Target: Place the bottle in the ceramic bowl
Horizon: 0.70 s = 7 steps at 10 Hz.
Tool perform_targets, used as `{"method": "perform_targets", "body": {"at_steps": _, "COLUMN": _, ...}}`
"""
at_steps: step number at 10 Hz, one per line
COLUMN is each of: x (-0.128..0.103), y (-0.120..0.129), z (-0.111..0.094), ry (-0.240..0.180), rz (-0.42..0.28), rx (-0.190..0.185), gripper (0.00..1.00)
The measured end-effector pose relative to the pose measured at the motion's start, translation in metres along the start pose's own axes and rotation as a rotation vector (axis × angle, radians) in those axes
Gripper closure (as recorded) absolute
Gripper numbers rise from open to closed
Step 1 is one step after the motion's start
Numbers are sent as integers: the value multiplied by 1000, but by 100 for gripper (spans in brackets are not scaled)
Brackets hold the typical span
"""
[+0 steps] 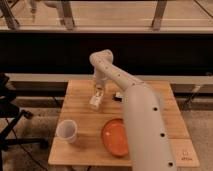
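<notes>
A wooden table [80,92] carries everything here, and the orange-red bowl [116,137] near its front edge serves as the landmark. The bottle [96,100] is well behind the bowl and a little to its left, toward the middle of the table, tilted with its lower end at or just above the wood (contact with the surface cannot be made out). The gripper [99,91] sits directly over the bottle's upper end, pointing down, so it too is behind and left of the bowl. The fingers are closed; whether they are gripping the bottle cannot be told. The white arm [140,115] runs from the gripper up to an elbow behind the bowl, then sweeps forward along the bowl's right side, covering part of the bowl's right rim. A translucent white cup [67,131] stands upright to the left of the bowl, apart from it. A small dark object [118,95] lies behind the bowl, just right of the bottle (too small to identify).
</notes>
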Motion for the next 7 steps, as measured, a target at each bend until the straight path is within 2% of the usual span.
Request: {"method": "perform_targets", "body": {"at_steps": 7, "x": -13, "y": 16, "z": -23, "ry": 6, "rz": 10, "rx": 21, "gripper": 100}}
